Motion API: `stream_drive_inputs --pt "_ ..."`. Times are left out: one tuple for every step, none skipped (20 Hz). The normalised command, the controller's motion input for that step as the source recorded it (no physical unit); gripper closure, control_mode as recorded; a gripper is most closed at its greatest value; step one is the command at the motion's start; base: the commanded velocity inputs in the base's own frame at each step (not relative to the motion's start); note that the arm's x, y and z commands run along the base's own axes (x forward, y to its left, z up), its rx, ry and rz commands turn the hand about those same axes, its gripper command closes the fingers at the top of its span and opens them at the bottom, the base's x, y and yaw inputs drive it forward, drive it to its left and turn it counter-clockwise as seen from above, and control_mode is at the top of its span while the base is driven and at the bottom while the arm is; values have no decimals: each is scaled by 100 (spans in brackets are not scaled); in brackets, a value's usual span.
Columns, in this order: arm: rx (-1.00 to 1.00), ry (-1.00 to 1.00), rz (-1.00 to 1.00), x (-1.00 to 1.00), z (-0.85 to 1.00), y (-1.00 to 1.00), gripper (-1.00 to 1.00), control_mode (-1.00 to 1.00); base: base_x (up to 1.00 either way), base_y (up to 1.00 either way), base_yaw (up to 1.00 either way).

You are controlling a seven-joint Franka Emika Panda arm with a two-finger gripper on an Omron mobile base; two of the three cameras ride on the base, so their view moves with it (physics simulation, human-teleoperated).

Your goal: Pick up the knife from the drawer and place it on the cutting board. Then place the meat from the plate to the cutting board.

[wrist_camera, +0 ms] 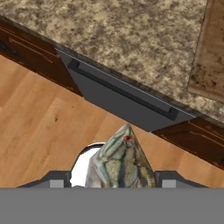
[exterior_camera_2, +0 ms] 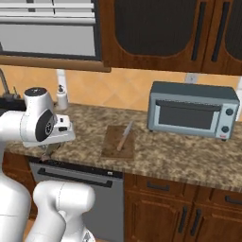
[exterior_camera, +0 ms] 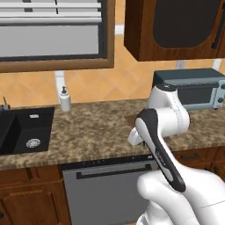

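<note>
1. Granite-patterned brown counter (exterior_camera_2: 165,156) ran across both base views, with the cutting board (exterior_camera_2: 118,142) lying flat on it just left of the toaster oven (exterior_camera_2: 191,109).
2. On the board lay the knife (exterior_camera_2: 125,135), set slightly diagonal, its handle toward the front edge and its blade pointing toward the back wall.
3. In the right base view the gripper (exterior_camera_2: 48,152) hung at the counter's front edge, well left of the board and above the grey dishwasher front (exterior_camera_2: 75,182).
4. In the hand view the meat (wrist_camera: 121,162), a mottled grey-green and tan chunk with a small red spot, sat between the two dark finger tips (wrist_camera: 168,178), which stood apart on either side of it; the fingers appeared to be pinching it.
5. Behind the meat in the hand view lay the wooden floor (wrist_camera: 39,131), the dishwasher with its dark bar handle, the counter edge, and a corner of the board at the upper right.
6. In the left base view a black sink (exterior_camera: 24,129) was sunk into the counter at the left, with a white soap dispenser (exterior_camera: 65,99) standing behind its right corner.
7. Dark wooden cabinets (exterior_camera_2: 156,33) hung above the toaster oven, and a window with blinds (exterior_camera: 48,26) sat over the sink.
8. No readable writing, brand or label could be made out on the oven, the dishwasher or the dispenser.
</note>
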Motion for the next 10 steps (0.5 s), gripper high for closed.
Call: stream_drive_inputs --pt "0 0 0 0 0 0 100 100 56 -62 0" --pt "0 0 0 0 0 0 100 100 46 -49 0" --pt "0 0 0 0 0 0 100 100 36 -34 0" --pt "0 0 0 0 0 0 100 100 35 -28 0" --pt "0 0 0 0 0 0 100 100 36 -21 0" --pt "0 0 0 0 0 0 100 100 31 -19 0" --pt "0 0 0 0 0 0 100 100 14 -12 0" --pt "0 0 0 0 0 0 100 100 0 -3 0" --pt "0 0 0 0 0 0 100 100 0 -1 0" --pt "0 0 0 0 0 0 100 100 0 -9 0"
